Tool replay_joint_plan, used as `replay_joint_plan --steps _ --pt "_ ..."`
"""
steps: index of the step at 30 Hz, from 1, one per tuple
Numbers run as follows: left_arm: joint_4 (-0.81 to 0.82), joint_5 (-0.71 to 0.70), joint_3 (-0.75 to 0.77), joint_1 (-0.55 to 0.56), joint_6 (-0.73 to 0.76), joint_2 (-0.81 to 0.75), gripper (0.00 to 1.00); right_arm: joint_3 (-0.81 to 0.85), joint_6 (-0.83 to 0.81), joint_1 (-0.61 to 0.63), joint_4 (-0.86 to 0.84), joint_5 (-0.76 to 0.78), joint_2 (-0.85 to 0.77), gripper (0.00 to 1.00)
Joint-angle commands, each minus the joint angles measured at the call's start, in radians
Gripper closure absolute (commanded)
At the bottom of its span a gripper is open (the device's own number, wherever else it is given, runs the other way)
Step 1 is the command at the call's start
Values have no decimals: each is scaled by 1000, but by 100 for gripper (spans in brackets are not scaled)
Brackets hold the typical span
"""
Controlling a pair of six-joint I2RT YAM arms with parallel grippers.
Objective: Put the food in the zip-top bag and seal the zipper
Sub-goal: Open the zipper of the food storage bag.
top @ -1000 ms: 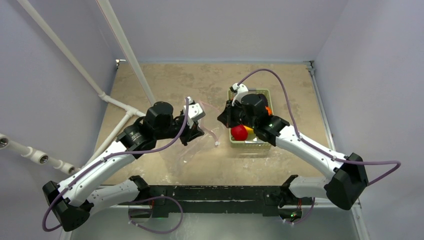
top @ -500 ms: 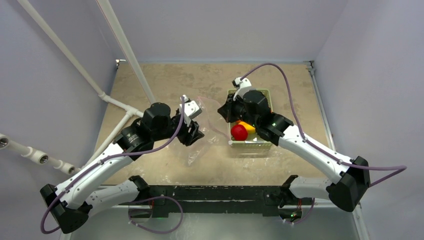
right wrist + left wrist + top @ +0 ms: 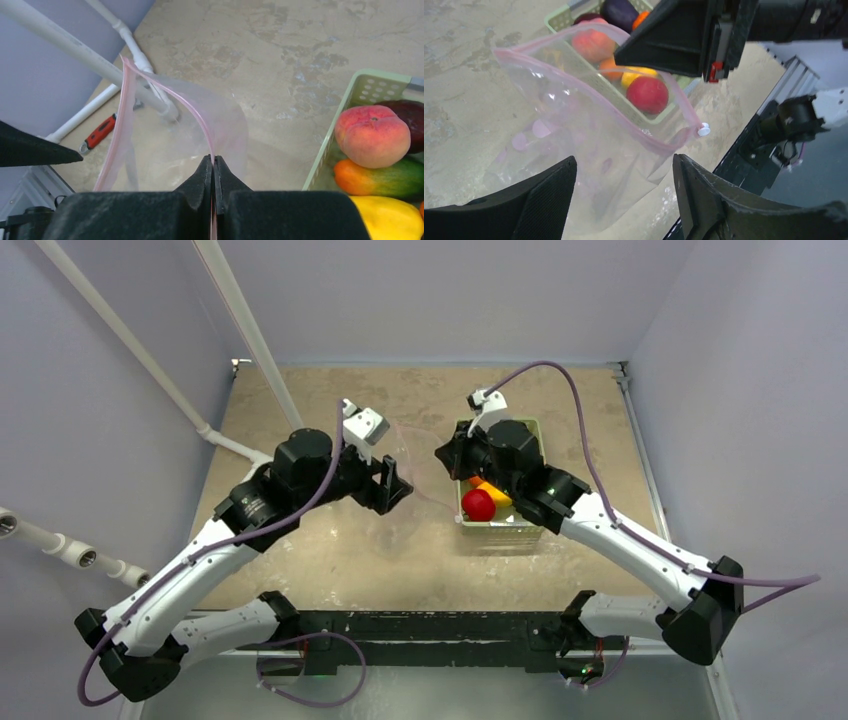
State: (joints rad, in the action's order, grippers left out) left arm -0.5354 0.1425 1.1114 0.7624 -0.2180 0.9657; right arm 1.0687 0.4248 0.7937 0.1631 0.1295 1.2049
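The clear zip-top bag hangs with its mouth spread apart, to the left of the basket. My right gripper is shut on the pink zipper at the mouth's edge, seen from above as right gripper. The white slider tab sits at the strip's end. My left gripper is open just above the bag, with nothing between its fingers. The food lies in the green basket: a red apple, a peach, a yellow pepper and a purple eggplant.
White pipes run along the left side of the table. A red-handled tool lies by them. The black frame rail borders the near edge.
My left gripper has opened, let go of the bag and pulled back up. The right gripper has kept hold of the bag's mouth.
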Motion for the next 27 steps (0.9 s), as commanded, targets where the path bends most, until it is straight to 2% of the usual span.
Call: replay_joint_plan --steps 1,12,18,21,27 --pt "-5 -78 116 5 -148 33 30 79 -17 26 -53 64 -32 100" --pt "-103 -191 266 5 -279 156 29 146 3 123 -46 186 -23 100" --pt "-160 -298 263 6 -307 177 30 177 16 177 -53 238 -19 100" --pt "-176 -330 257 5 -311 180 36 184 21 200 -53 255 -10 100" --pt "-202 -391 251 5 -314 157 65 185 27 220 -49 281 -6 100"
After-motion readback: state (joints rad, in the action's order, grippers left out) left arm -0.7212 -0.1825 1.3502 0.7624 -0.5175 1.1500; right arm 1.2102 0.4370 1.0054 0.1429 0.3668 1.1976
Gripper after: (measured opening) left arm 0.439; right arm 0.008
